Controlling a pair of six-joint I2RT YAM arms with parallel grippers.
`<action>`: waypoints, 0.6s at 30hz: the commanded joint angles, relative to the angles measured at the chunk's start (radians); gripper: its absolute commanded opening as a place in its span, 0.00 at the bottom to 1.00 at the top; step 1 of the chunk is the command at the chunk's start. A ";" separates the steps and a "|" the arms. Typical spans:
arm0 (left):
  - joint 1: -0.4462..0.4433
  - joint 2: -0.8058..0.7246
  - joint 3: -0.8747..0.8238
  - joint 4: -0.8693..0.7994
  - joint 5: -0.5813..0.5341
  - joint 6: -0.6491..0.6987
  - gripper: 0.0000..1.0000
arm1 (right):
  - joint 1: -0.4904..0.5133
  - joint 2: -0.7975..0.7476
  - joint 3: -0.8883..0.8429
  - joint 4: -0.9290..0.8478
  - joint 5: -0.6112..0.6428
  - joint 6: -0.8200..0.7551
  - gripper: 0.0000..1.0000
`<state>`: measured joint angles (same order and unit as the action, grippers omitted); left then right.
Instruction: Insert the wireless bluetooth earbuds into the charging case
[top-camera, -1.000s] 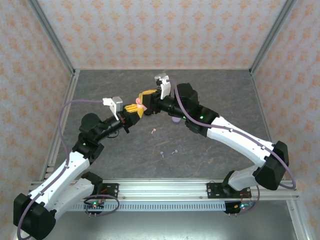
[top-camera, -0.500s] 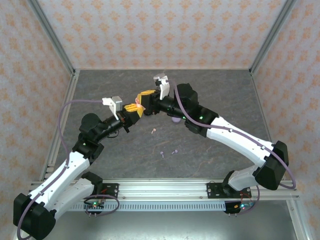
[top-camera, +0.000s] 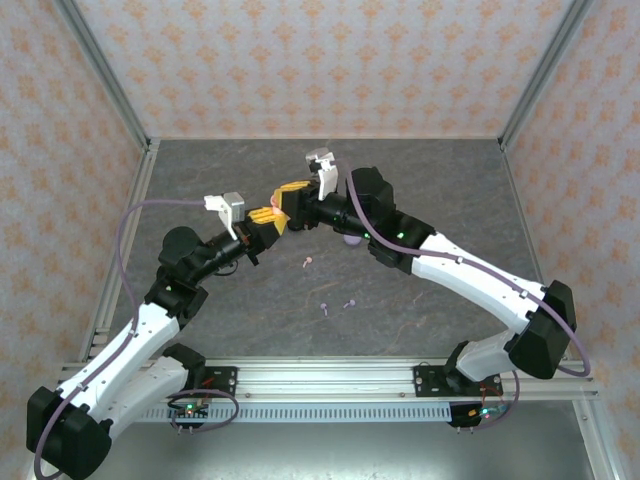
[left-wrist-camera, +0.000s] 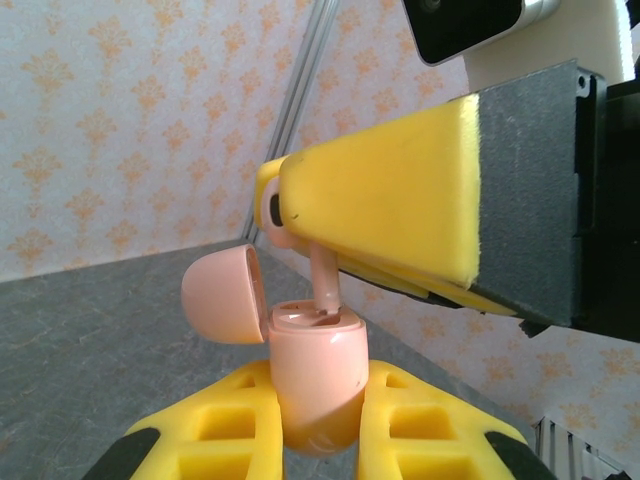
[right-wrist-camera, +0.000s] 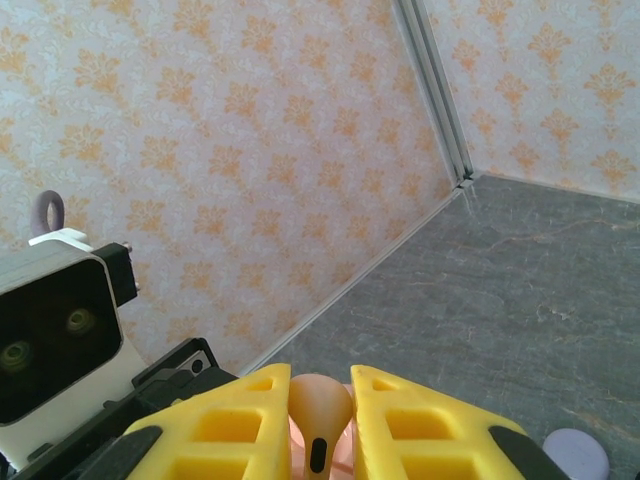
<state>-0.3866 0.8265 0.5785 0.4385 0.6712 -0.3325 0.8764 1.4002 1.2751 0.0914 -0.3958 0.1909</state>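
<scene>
Left jaws are clamped on the pink charging case (left-wrist-camera: 312, 385), which stands upright between them with its lid (left-wrist-camera: 222, 298) flipped open. Right jaws sit directly above, pinching a pink earbud (left-wrist-camera: 322, 280). The stem points down with its tip right at the case's open top, though whether it's seated is hard to call. Down on the counter (top-camera: 420, 310), nearer than both jaws, a second pink bud (top-camera: 307, 262) lies loose, with one lavender bud (top-camera: 325, 308) and another lavender bud (top-camera: 349, 302) nearer still. A lavender case (right-wrist-camera: 575, 455) rests below the right jaws.
</scene>
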 joint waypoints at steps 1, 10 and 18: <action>-0.006 -0.021 -0.005 0.057 -0.015 -0.008 0.14 | 0.009 0.007 -0.014 0.025 0.005 0.002 0.18; -0.006 -0.023 -0.007 0.054 -0.028 -0.009 0.14 | 0.009 -0.004 -0.020 0.012 -0.009 0.002 0.18; -0.007 -0.023 -0.008 0.064 -0.030 -0.011 0.14 | 0.009 -0.016 -0.031 -0.007 -0.041 0.018 0.19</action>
<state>-0.3866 0.8246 0.5758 0.4385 0.6491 -0.3405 0.8783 1.4029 1.2568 0.0910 -0.4122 0.1940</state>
